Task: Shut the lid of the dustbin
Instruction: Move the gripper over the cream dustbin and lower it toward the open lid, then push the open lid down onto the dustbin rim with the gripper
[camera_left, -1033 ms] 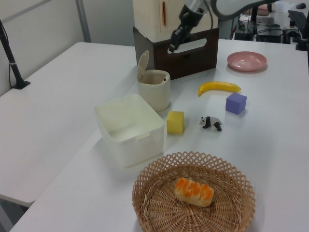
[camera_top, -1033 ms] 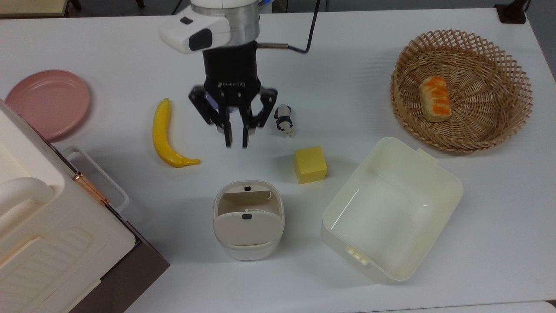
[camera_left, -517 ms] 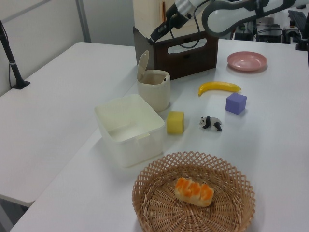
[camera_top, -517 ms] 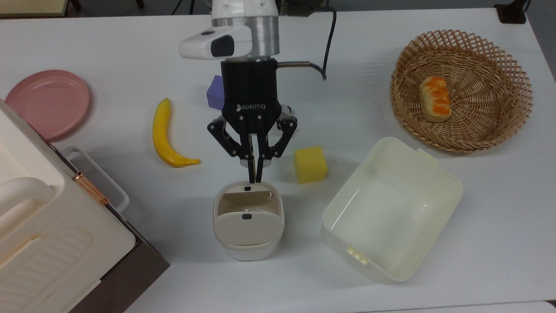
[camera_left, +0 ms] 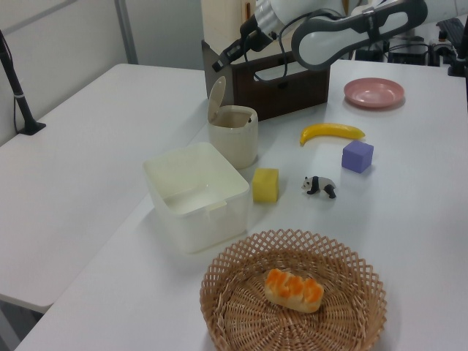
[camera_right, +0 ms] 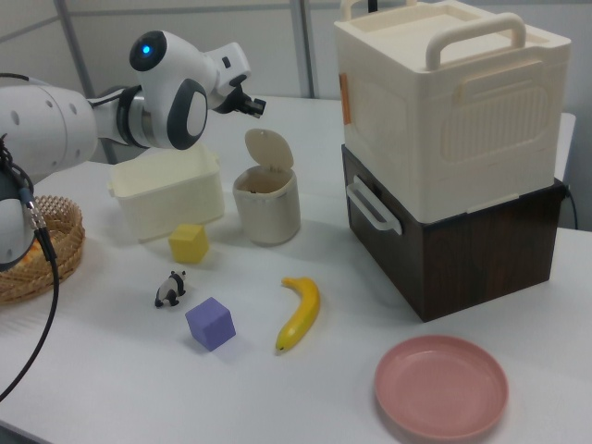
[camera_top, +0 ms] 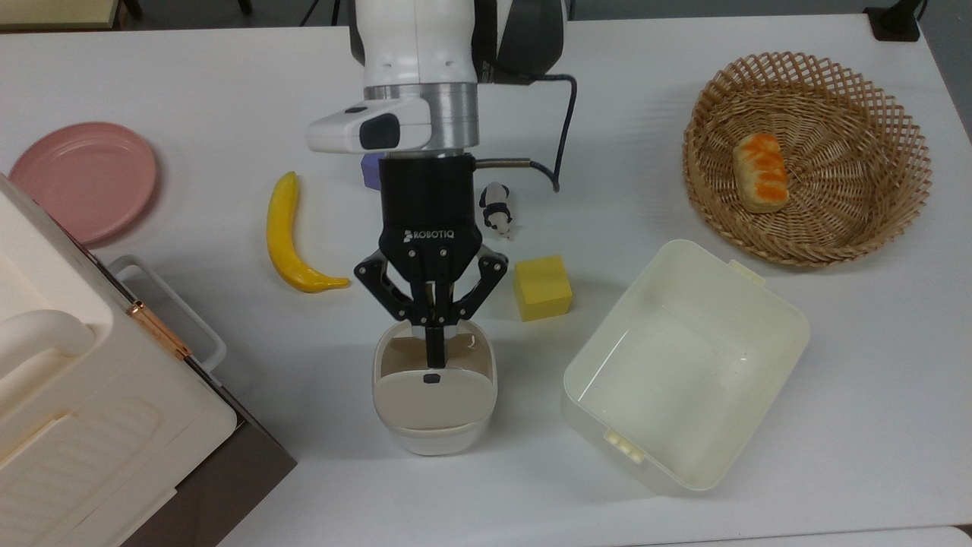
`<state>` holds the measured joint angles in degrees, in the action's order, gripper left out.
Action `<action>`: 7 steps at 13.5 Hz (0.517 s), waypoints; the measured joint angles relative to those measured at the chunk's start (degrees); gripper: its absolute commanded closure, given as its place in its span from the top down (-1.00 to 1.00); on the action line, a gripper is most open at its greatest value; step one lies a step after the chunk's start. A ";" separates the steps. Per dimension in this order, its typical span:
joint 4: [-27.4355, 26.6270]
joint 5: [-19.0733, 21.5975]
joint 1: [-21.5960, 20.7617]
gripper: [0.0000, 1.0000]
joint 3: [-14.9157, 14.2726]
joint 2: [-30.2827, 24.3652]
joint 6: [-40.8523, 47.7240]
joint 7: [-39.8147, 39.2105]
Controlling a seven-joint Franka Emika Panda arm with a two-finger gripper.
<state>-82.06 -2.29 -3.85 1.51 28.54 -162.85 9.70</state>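
The small white plastic rounded-square dustbin [camera_top: 433, 395] is my landmark, just beside the yellow foam cube [camera_top: 542, 287]. Its beige-grey flat plastic lid [camera_left: 216, 97] stands upright, hinged open. My black two-finger gripper [camera_top: 434, 357] hangs over the bin's mouth, fingers pressed together, holding nothing.

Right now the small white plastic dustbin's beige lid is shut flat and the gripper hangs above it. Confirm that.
Not quite: the beige lid stands raised on the small white plastic dustbin, as the left view shows. The gripper does hang above it.
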 measured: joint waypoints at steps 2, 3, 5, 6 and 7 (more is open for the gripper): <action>2.58 0.00 0.01 -0.97 -0.84 2.23 -0.13 0.00; 3.34 0.00 0.01 -0.97 -1.11 3.06 -0.14 0.00; 3.71 0.00 0.01 -0.97 -1.34 3.82 -0.14 0.00; 3.71 0.00 -0.01 -1.00 -1.34 3.93 -0.14 0.00; 3.71 0.00 -0.05 -1.00 -1.34 3.96 -0.10 0.00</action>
<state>-78.35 -2.29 -3.91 0.18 32.50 -162.95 9.70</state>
